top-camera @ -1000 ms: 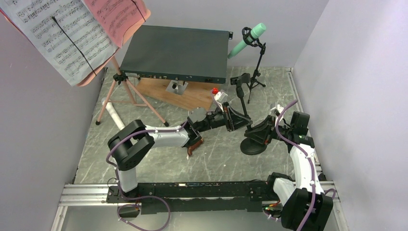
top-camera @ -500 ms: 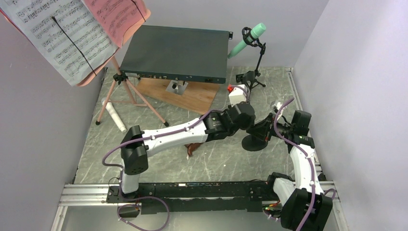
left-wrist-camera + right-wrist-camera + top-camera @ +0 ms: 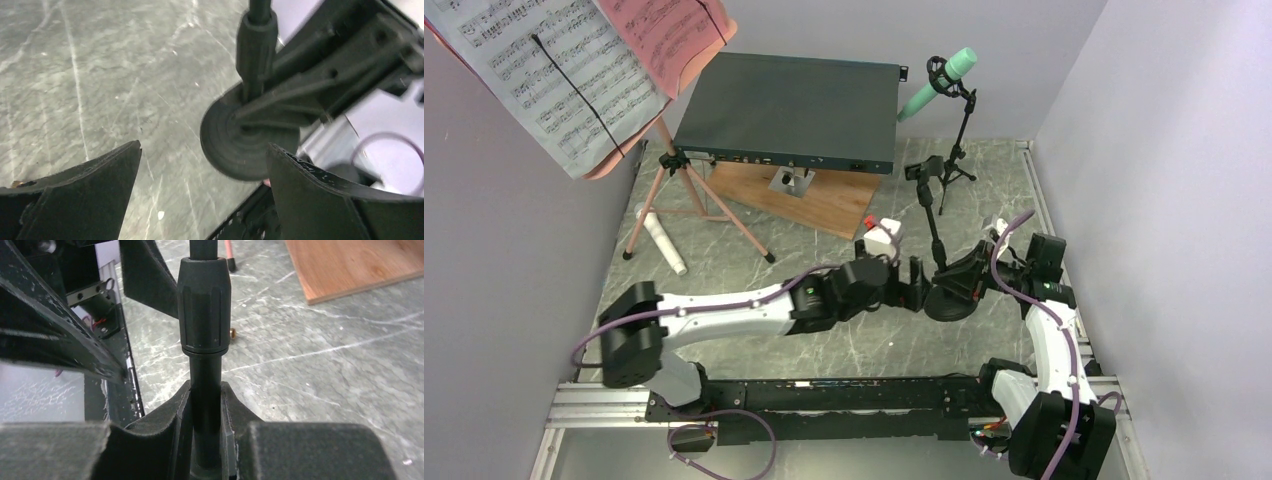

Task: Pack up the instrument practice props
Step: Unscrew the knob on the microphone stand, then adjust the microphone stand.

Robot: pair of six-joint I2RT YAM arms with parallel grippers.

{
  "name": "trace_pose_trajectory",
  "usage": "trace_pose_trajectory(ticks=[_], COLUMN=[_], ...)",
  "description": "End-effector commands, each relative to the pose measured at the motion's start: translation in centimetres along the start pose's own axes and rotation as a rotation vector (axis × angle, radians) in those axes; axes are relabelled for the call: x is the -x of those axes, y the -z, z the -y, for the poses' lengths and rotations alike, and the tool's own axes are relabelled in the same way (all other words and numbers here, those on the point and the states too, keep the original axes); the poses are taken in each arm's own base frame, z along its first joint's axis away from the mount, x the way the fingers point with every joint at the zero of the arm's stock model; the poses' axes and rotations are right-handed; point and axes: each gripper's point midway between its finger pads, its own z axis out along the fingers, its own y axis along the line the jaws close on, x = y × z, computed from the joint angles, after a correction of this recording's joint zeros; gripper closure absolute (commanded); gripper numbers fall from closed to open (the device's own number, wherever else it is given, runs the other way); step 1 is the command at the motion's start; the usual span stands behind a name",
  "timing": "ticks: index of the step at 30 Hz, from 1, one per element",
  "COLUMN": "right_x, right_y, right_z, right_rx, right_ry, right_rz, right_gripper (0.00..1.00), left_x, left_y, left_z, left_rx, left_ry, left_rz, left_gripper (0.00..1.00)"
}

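**A:** Where was the black mic mount (image 3: 929, 225)?

**B:** Near the right edge of the table (image 3: 874, 345), closer to the near edge than the far one. Its round base (image 3: 944, 303) hung in the air above the stone top, between the two arms.

**A:** And the claws?

**B:** The right gripper (image 3: 205, 402) was clenched on the pole (image 3: 205, 372), low down and just under the ribbed collar (image 3: 205, 310), with a pad pressed to each side. The left gripper (image 3: 202, 150) was spread wide and held nothing. The base lay just ahead of its fingers, and as far as its wrist view showed, it touched nothing.

**A:** How would the mount handle?

**B:** I judged it stiff and bottom-heavy: a thin rigid tube on a thick disc. The pole looked smooth, so it might twist or slip between the pads, and the ribbed collar seemed to offer surer purchase. A low hold close to the base looked wise, since it would keep the weight from swinging. The clip (image 3: 924, 168) at the top seemed the part most likely to be damaged.

**A:** Which way did it point?

**B:** Its long axis ran upright, with the base down and the clip uppermost. From above the pole seemed to lean toward the far edge, though that may have been only the camera's angle.
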Motion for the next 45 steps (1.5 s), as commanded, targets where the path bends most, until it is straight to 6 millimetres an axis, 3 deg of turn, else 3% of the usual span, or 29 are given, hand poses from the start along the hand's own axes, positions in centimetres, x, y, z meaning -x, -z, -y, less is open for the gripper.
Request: trace_pose_trajectory(ticks=[1, 6, 12, 15, 19, 22, 28, 36, 45], right_x=[2.8, 2.7, 3.9, 6.6, 11.8, 13.9, 12.9, 12.4, 10.3], right_y=[0.2, 0.3, 0.5, 0.8, 1.4, 1.5, 1.1, 0.9, 0.6], right_z=[-3.9, -5.2, -7.1, -8.4, -9.9, -10.7, -12.3, -12.3, -11.5], right_rx=[0.198, 0.201, 0.203, 0.202, 0.199, 0.216, 0.278, 0.292, 0.305], right_ry=[0.164, 0.284, 0.386, 0.440, 0.522, 0.517, 0.494, 0.450, 0.379], right_rz=[0.112, 0.149, 0.165, 0.171, 0.178, 0.174, 0.167, 0.157, 0.143], right_gripper=[1.00, 1.00, 1.00, 1.00, 1.00, 1.00, 1.00, 1.00, 1.00], left_x=[4.4, 3.1, 3.1, 4.4, 6.3, 8.7, 12.1, 11.5, 11.4], left_y=[5.0, 8.2, 8.5, 9.1, 10.1, 11.5, 13.2, 11.9, 9.3], left_z=[5.3, 6.2, 6.9, 7.8, 8.1, 8.4, 9.6, 10.3, 11.4], left_rx=[-0.457, -0.677, -0.730, -0.756, -0.754, -0.750, -0.741, -0.765, -0.755], left_ry=[-0.069, -0.123, -0.225, -0.278, -0.341, -0.377, -0.440, -0.440, -0.438], left_rz=[0.186, 0.228, 0.260, 0.309, 0.384, 0.489, 0.582, 0.580, 0.572], left_gripper=[0.01, 0.00, 0.05, 0.07, 0.07, 0.07, 0.07, 0.11, 0.19])
